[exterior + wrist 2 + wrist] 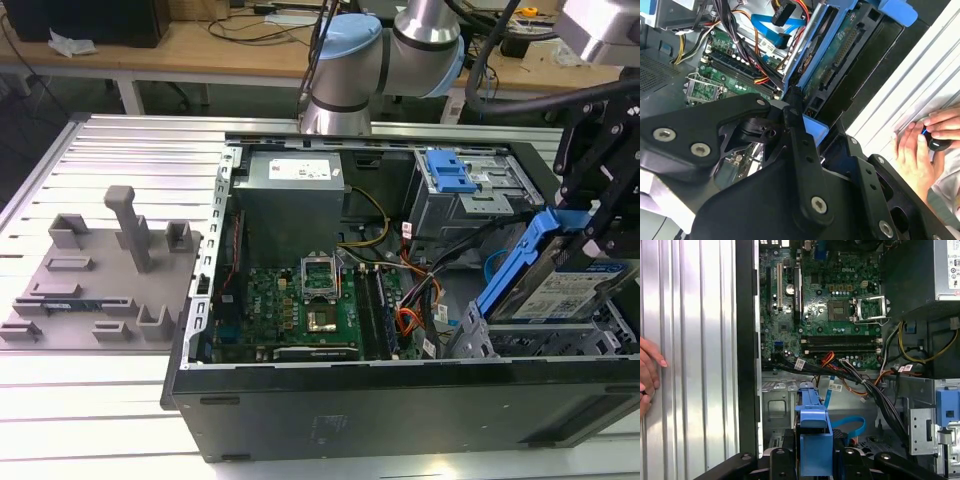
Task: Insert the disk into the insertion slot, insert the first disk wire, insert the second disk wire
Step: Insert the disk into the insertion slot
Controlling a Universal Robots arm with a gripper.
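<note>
in the exterior view we see the gripper (585,222) clamped on the disk (560,290), held tilted just above the insertion slot (520,342). in the second wrist view a person's hand (915,155) rests on the ribbed table (922,82). in the first wrist view the disk's blue carrier (814,445) is gripped from both sides.

You've got the black tower case (380,405) lying open on the ribbed metal surface (90,410). Inside it, the green motherboard (300,305) sits next to the grey power supply (290,195), with orange cables (408,322) beside the board. On the exterior view's left, a grey moulded fixture (100,270) rests beside the case.
</note>
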